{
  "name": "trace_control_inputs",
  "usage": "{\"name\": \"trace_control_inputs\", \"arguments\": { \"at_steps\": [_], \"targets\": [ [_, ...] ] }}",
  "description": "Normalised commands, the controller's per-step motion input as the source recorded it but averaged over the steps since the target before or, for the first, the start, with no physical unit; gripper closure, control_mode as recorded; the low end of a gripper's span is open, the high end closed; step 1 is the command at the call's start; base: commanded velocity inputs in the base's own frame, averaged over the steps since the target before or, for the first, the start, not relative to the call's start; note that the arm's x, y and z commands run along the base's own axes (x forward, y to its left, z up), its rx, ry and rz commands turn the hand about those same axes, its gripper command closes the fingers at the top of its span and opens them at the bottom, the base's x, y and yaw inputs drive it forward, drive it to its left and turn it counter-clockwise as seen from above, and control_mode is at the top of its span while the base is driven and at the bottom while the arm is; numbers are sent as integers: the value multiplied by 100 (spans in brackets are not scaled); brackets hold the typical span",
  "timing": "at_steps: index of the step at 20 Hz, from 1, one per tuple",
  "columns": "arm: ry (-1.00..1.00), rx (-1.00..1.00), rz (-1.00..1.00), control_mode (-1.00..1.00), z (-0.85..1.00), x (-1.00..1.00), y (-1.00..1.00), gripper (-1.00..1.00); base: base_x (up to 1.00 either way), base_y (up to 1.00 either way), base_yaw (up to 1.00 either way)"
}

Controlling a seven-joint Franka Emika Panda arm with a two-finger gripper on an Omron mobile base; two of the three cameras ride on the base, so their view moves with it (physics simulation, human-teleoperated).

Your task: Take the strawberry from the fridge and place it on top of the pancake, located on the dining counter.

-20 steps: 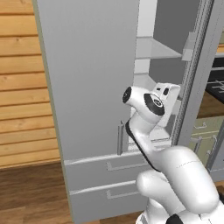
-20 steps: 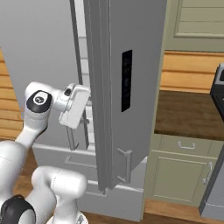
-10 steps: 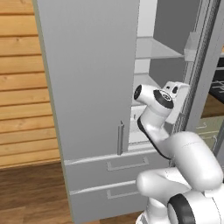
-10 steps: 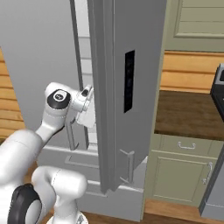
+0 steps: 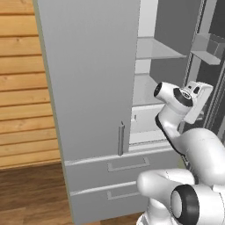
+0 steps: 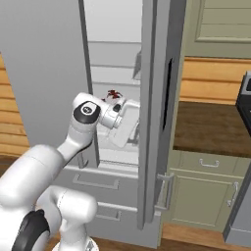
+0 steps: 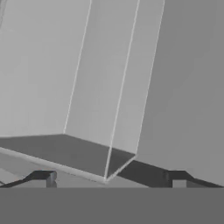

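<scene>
1. Left base view: the tall light grey two-door fridge [image 5: 92,88] stands against a wall of horizontal wooden planks [image 5: 22,96]. Its left door is shut, with a vertical bar handle [image 5: 120,139] near the lower right edge. The right door is swung open, showing pale grey shelves [image 5: 154,49] inside. Two drawers [image 5: 118,169] sit below. The white arm rises from the lower right, and its hand reaches into the open compartment at the height of the lower shelf.

2. Right base view: the tiny dark red strawberry [image 6: 113,94] lies on a grey shelf inside the fridge [image 6: 44,68], just above and behind the arm's wrist. The open right door [image 6: 159,108] stands edge-on just right of the hand. Further right, a dark brown wooden surface [image 6: 208,127] tops pale green cabinets [image 6: 206,188].

3. Hand view: the pincer [image 7: 109,178] has its two dark finger tips [image 7: 47,177] standing wide apart at the bottom, holding nothing. Ahead are plain grey fridge panels, meeting in a corner.
</scene>
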Motion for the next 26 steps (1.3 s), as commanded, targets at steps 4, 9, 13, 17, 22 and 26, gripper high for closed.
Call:
{"name": "trace_control_inputs", "arguments": {
  "at_steps": [4,9,13,17,22,26],
  "targets": [
    [-2,0,0,-100,0,0,-59,-100,0,0,0],
    [-1,0,0,-100,0,-9,-18,-100,0,0,0],
    [-2,0,0,-100,1,-1,33,-100,0,0,0],
    [-9,8,0,-100,9,-1,75,-100,0,0,0],
    [-6,19,0,-100,0,-2,90,-100,0,0,0],
    [-4,39,-5,-100,-17,1,100,-100,0,0,0]
  ]
}}
